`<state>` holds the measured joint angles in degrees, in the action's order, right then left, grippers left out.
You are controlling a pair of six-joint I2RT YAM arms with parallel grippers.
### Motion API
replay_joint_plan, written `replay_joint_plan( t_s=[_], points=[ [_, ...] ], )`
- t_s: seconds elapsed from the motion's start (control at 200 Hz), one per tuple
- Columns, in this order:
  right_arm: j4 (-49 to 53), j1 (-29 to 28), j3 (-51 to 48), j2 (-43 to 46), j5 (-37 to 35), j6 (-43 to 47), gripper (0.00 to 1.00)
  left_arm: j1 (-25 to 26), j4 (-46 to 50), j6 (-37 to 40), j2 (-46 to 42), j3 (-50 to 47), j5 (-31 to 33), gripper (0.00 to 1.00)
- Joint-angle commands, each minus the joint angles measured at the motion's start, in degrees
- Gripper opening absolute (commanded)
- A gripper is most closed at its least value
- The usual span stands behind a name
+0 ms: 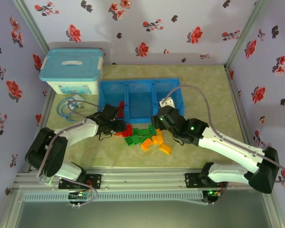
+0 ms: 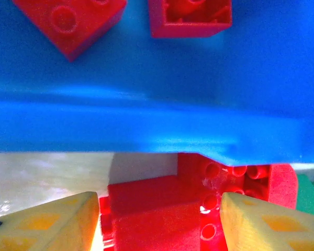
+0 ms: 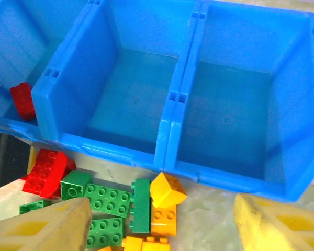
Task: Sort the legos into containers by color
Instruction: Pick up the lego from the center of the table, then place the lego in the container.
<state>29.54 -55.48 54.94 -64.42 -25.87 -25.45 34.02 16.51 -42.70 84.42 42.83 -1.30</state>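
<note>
Left end effector (image 2: 159,219) stands half open astride a red brick (image 2: 152,209) just outside the bins (image 3: 170,112). A gap shows at one finger, so I judge nothing gripped. Right end effector (image 3: 162,225) hangs open and empty over the pile (image 1: 145,137) on the surface (image 1: 204,90). Two red bricks (image 2: 68,21) lie in the left bin; the middle and right bins hold nothing. I reckon most of the sorting lies ahead.

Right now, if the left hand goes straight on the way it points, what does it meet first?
The left hand would probably meet the red legos between its fingers first, then the blue container wall just behind; depth is unclear.
</note>
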Motion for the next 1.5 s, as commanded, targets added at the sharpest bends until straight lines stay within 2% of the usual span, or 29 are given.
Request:
replay_joint_plan(
  t_s=[0.0,0.155,0.405,0.545,0.8,0.95,1.18,1.495],
  points=[
    [-1.95,0.29,-3.03,3.48,-2.96,-3.89,0.72,1.03,1.53,1.52,1.83,2.8,2.64,0.59],
    [-1.85,0.38,-6.44,6.99,-3.31,-5.08,0.72,2.75,3.99,1.14,2.26,3.28,5.9,0.54],
    [-2.43,0.38,-8.36,8.33,-2.82,-6.42,0.71,3.62,5.67,0.55,1.43,1.21,8.58,0.36],
    [-2.64,0.38,-8.36,8.5,-2.34,-6.71,0.71,4.37,8.04,0.69,-1.62,1.96,9.32,0.3],
    [-3.3,0.4,-8.97,7.95,-1.33,-7.73,0.7,4.52,14.64,2.4,-12.63,7.12,10.92,0.29],
    [-5.46,0.38,-11.08,7.41,1.33,-8.67,0.7,2.91,17.15,5.0,-15.31,11.66,13.69,0.3],
    [-6.53,-0.37,-13.37,6.51,5.15,-11.56,0.69,-2.29,14.34,8.24,-10.79,16.4,12.78,0.3],
    [-6.01,-3.73,-14.58,5.83,4.71,-13.69,0.69,-8.33,10.5,10.31,-1.64,20.27,9.31,0.3]
  ],
)
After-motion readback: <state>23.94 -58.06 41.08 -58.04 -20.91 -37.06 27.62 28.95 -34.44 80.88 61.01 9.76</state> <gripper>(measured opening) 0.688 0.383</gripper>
